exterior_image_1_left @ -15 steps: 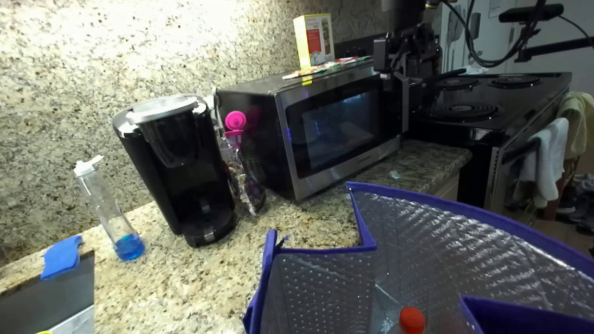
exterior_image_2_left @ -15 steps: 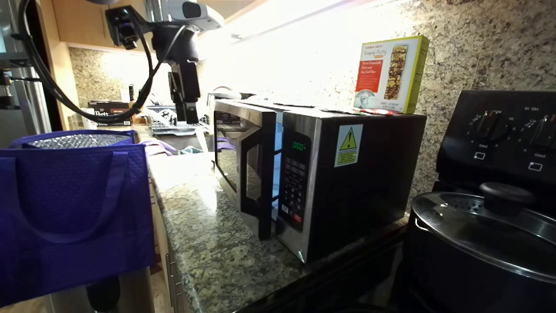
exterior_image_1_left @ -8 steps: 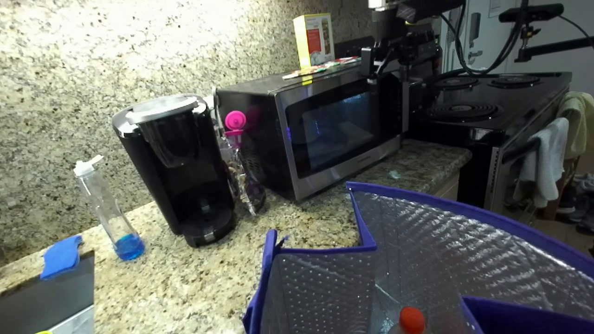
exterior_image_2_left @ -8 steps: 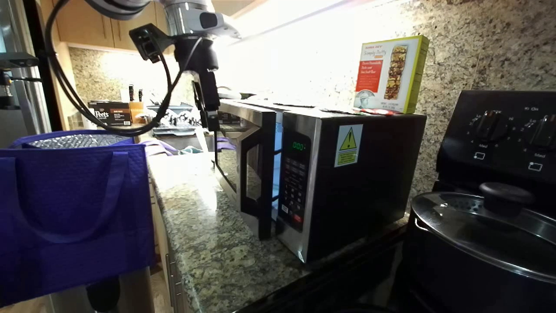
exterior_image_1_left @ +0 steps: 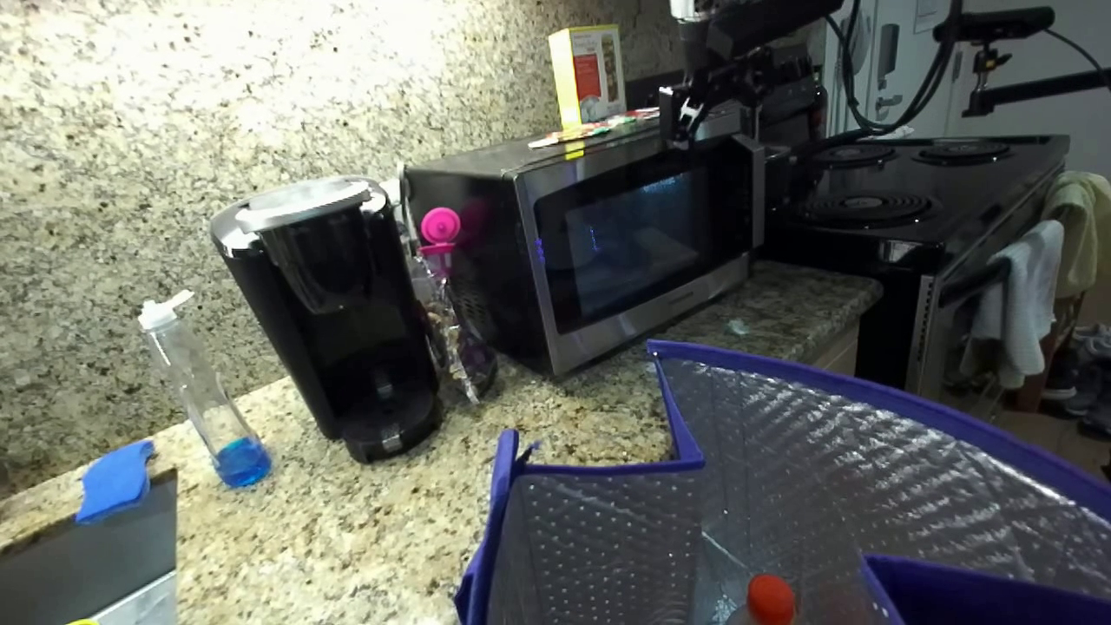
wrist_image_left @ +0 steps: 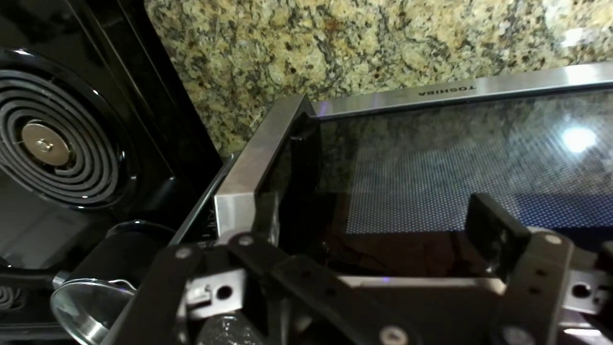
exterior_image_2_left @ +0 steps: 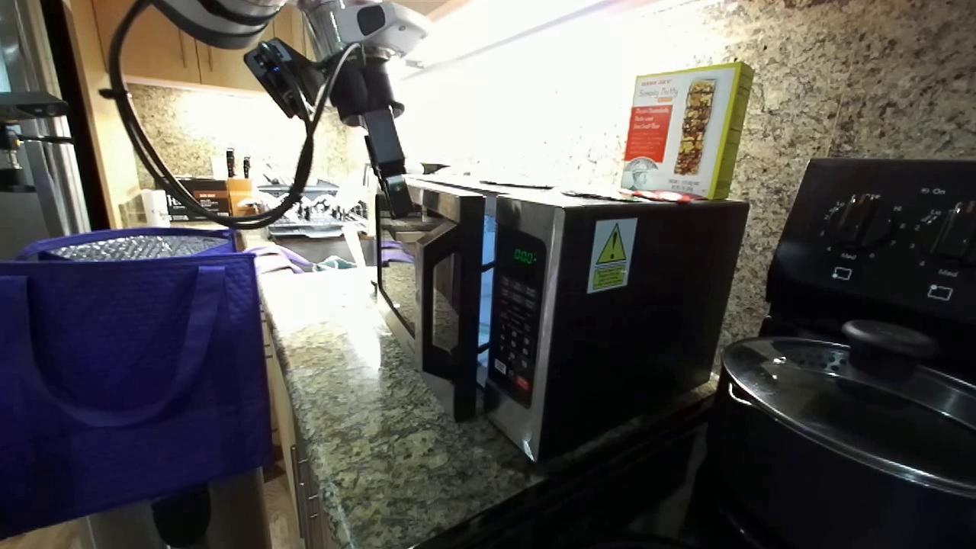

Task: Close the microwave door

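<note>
In an exterior view the pot (exterior_image_2_left: 839,503) is nearest: round, smooth, black. Its lid (exterior_image_2_left: 854,412) is clear glass with a thin metal rim and a rounded black knob. Beyond it, the microwave (exterior_image_2_left: 633,328) rests on the counter (exterior_image_2_left: 381,450), a polished, speckled granite slab. The housing is rectangular, its flat dark side bearing a sticker (exterior_image_2_left: 612,255) with a yellow triangle. The panel (exterior_image_2_left: 516,320) is a glossy black strip with small keys and green digits. An upright box (exterior_image_2_left: 686,133) of printed card stands on top.

The door (exterior_image_2_left: 398,282) has a silver frame, reflective dark glass and an angular handle (exterior_image_2_left: 425,305). It stands ajar: a narrow vertical gap, lit pale blue, separates its free edge from the panel.

The gripper (wrist_image_left: 376,215) is of black linkage bars and bare metal blocks. In the wrist view its flat-tipped fingers (wrist_image_left: 495,235) are apart over the dark glass, one just beside the handle. Contact cannot be confirmed.

In front of the counter, the bag (exterior_image_2_left: 130,366) is quilted purple fabric with strap handles and a crinkled silver lining. Beyond it, a wooden block (exterior_image_2_left: 239,187) holds black-handled knives (exterior_image_2_left: 231,160). The cabinets (exterior_image_2_left: 164,53) have flat pale-wood faces
</note>
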